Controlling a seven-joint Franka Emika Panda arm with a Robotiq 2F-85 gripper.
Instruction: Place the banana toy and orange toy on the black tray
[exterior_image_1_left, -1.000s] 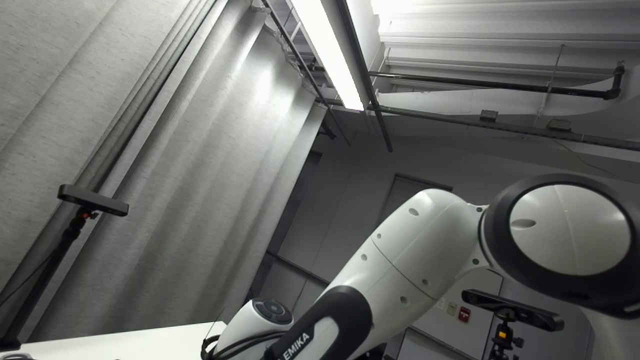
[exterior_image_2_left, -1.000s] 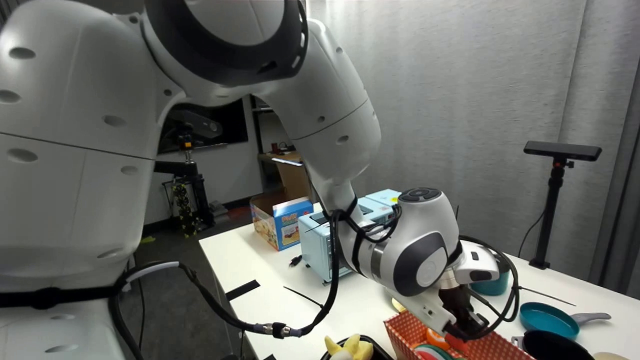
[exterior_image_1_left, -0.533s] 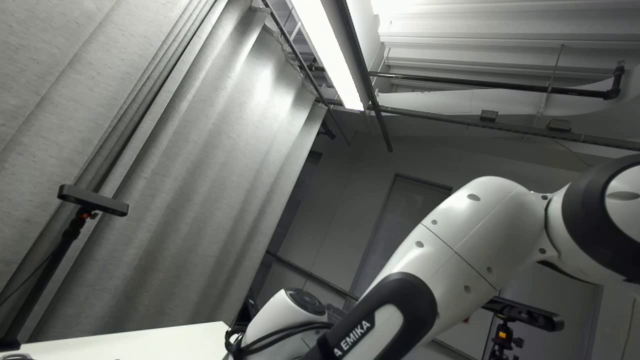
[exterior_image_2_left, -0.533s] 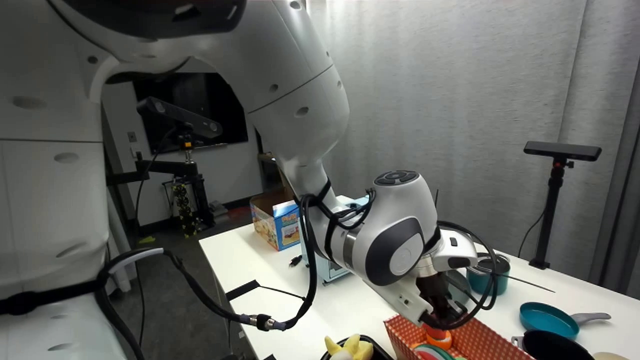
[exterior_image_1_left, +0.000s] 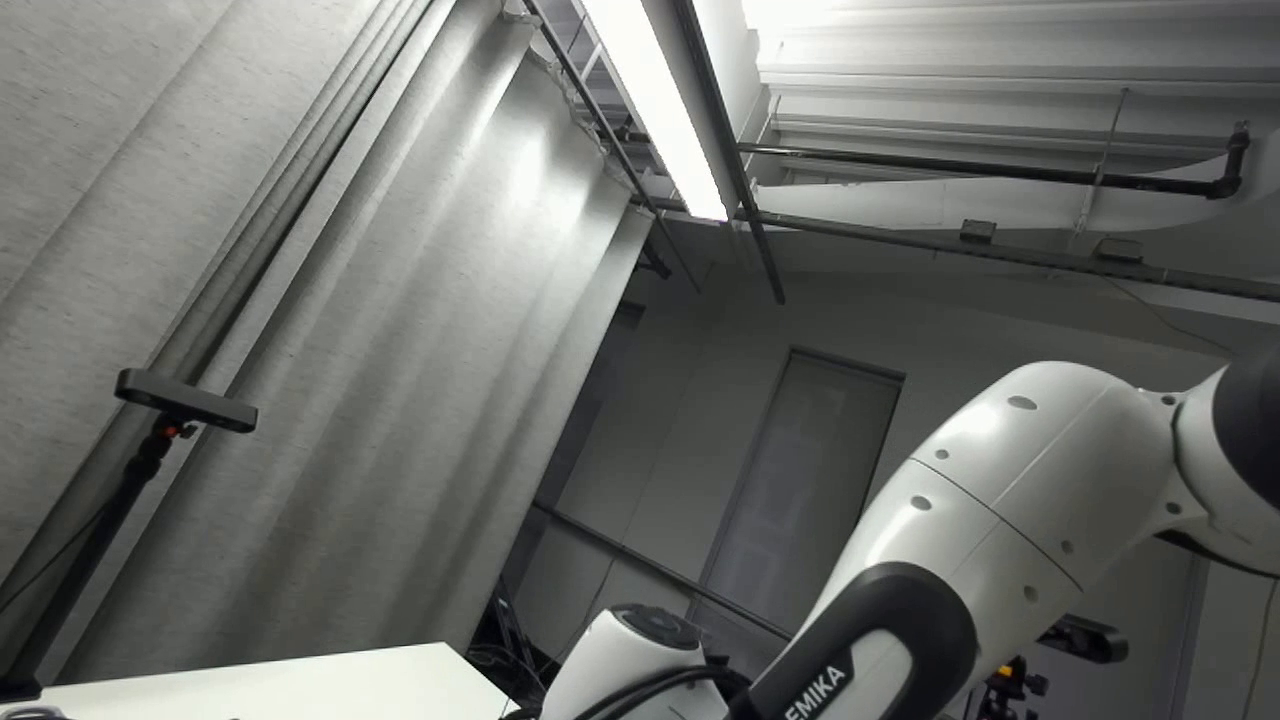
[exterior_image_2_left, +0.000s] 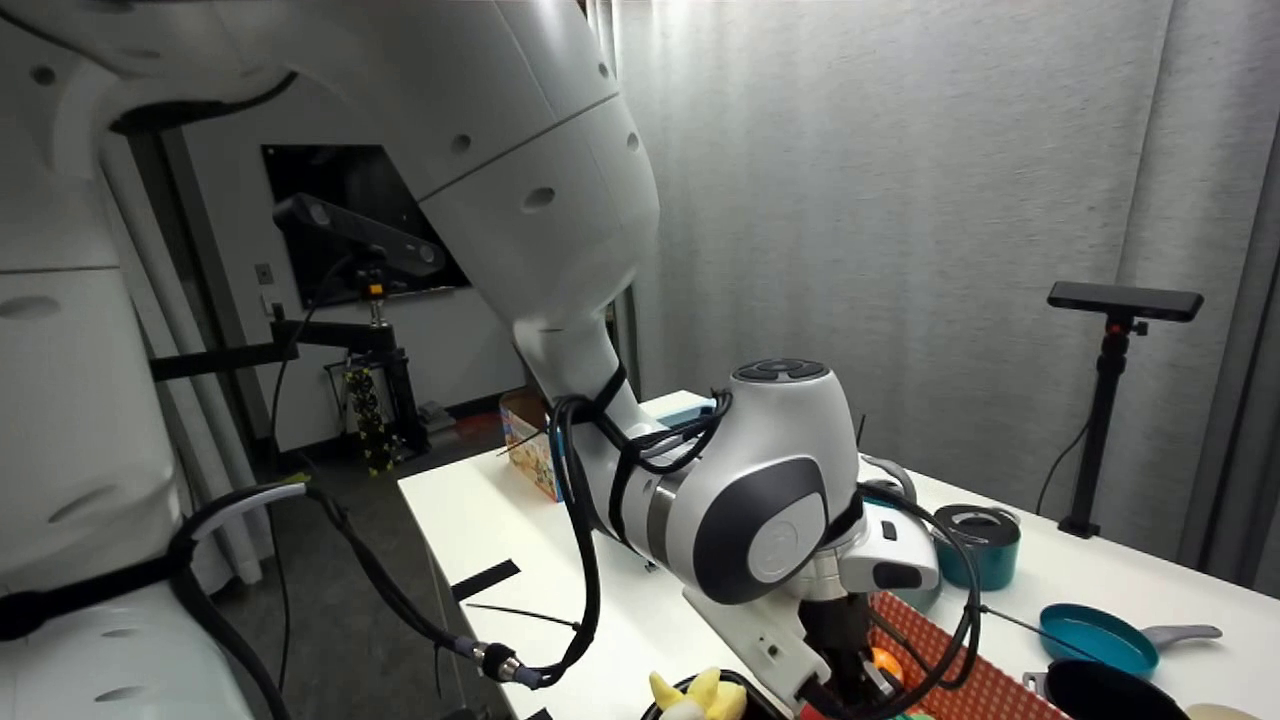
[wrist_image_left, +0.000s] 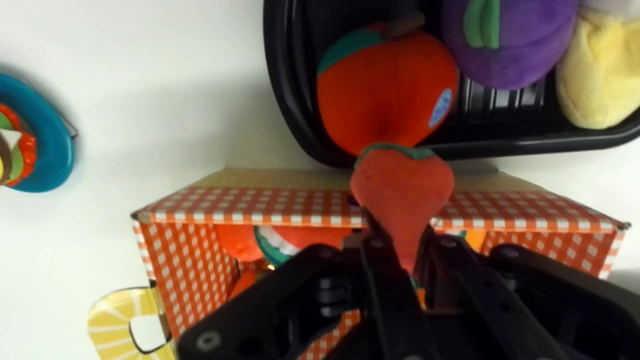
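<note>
My gripper is shut on a red strawberry toy with a green top, held over the red checkered box beside the black tray. The tray holds a red round toy with a green leaf, a purple toy and a pale yellow peeled banana toy. The banana toy also shows in an exterior view. An orange round toy sits in the red checkered box; I cannot tell if it is the orange toy. My gripper is partly hidden there by cables.
The checkered box's raised wall stands beside the tray, with several toys inside. A teal pan with toy food lies left in the wrist view. A teal pot, teal pan and black pan stand beyond the box.
The arm has swung left in the exterior view with the tray, carrying the strawberry toy from over the box toward the tray side. The gripper rose, then came lower. The toys on the tray have not moved.
</note>
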